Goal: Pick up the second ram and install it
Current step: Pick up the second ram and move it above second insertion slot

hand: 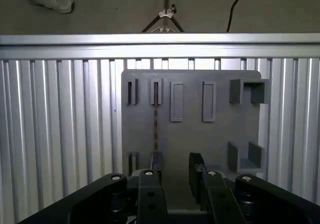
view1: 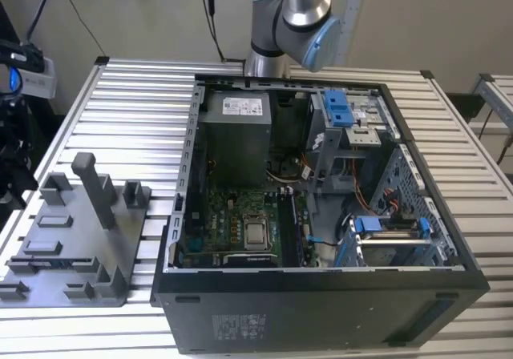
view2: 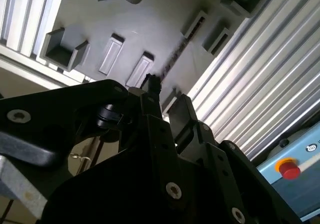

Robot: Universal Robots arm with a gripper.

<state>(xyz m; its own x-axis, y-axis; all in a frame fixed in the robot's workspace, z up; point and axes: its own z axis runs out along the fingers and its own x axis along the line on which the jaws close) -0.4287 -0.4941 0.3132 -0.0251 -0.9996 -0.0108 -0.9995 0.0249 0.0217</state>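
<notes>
Your second ram (hand: 156, 126) had not left its place. It stood on edge in the grey tray (hand: 220, 144), a thin dark strip running between two slotted holders, one at each end. In the second wrist view the same strip (view2: 176, 51) ran across the tray's floor towards the gripper. Judged from that, the pick-up was not yet done and the whole of the install was left to do.

The gripper (hand: 175, 160) hung above the tray with its two fingers spread apart and nothing between them. As far as you could see, it touched neither the ram nor the tray. The near end of the strip lined up with one finger (hand: 151, 186) rather than with the gap (the camera's slant may account for that, so don't lean on it).

The tray's other pockets and upright holders, where you could see into them, held nothing. In the exterior view the tray (view1: 80, 243) lay on the slatted metal table (view1: 136, 110), at the exterior view's left, just beside the open computer case (view1: 321, 303).

Inside the case you had the motherboard (view1: 232, 207) with its processor socket (view1: 256, 232), the power supply (view1: 236, 135), a drive cage (view1: 345, 127) with blue tabs, and loose cables. You could not tell from there whether a first ram already sat in the board's slots. The arm (view1: 292, 14) rose behind the case.
</notes>
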